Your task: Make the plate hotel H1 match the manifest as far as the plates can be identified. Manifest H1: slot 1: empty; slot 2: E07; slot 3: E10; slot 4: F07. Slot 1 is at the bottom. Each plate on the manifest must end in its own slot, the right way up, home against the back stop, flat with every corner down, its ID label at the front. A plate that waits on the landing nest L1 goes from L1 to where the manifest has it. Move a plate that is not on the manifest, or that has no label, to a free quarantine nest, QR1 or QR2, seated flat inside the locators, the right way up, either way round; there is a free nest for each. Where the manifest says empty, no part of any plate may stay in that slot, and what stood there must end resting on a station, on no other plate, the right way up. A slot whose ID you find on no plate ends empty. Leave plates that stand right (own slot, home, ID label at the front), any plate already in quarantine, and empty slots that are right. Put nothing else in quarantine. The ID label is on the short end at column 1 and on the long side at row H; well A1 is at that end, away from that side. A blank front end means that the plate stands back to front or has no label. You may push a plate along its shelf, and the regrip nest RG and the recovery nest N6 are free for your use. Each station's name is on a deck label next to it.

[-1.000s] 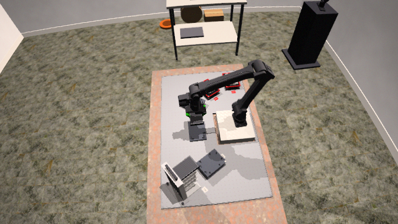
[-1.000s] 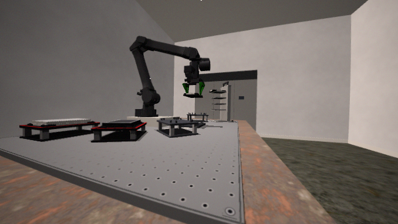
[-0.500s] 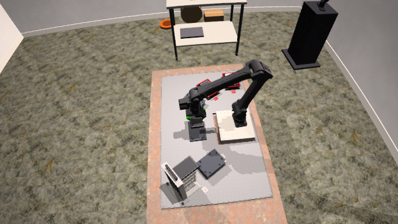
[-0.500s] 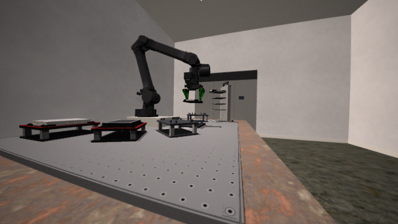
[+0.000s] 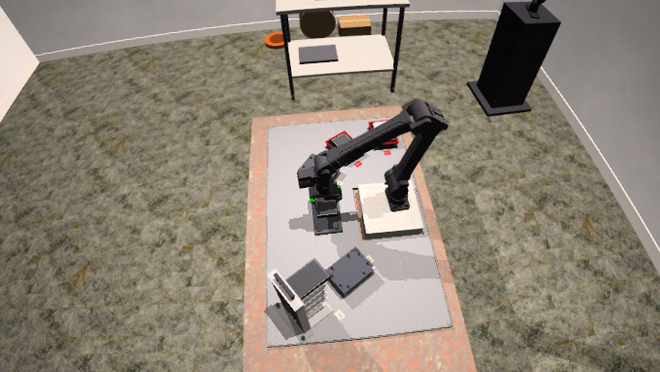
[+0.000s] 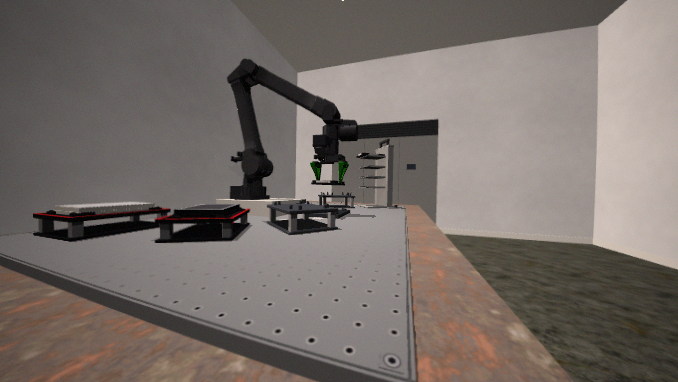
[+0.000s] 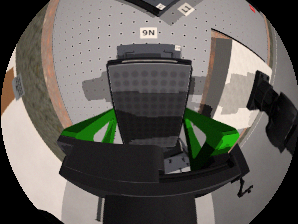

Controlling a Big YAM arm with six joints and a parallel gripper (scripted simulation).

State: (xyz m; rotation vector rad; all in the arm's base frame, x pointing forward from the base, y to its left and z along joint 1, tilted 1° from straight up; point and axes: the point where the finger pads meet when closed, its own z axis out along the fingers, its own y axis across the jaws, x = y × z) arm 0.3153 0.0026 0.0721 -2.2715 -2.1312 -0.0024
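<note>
My gripper [image 5: 325,201] with green fingers is shut on a dark well plate [image 7: 148,99], held across its width. It hangs a little above the N6 recovery nest [image 5: 327,223]. In the exterior view the plate [image 6: 328,182] is level and clear of the nest [image 6: 336,199]. The wrist view shows the nest's frame [image 7: 148,51] past the plate's far end, with the N6 deck label [image 7: 148,31] beyond. I cannot read any label on the plate. The plate hotel H1 [image 5: 298,292] stands at the near left of the deck, with a dark plate [image 5: 308,278] at its top.
An empty dark nest [image 5: 350,271] sits beside the hotel. Two red-trimmed quarantine nests stand at the far end: one [image 6: 100,209] holds a pale plate, the other [image 6: 205,212] a dark plate. Another dark nest [image 6: 301,212] is nearby. The arm's white base block [image 5: 389,211] is at the right.
</note>
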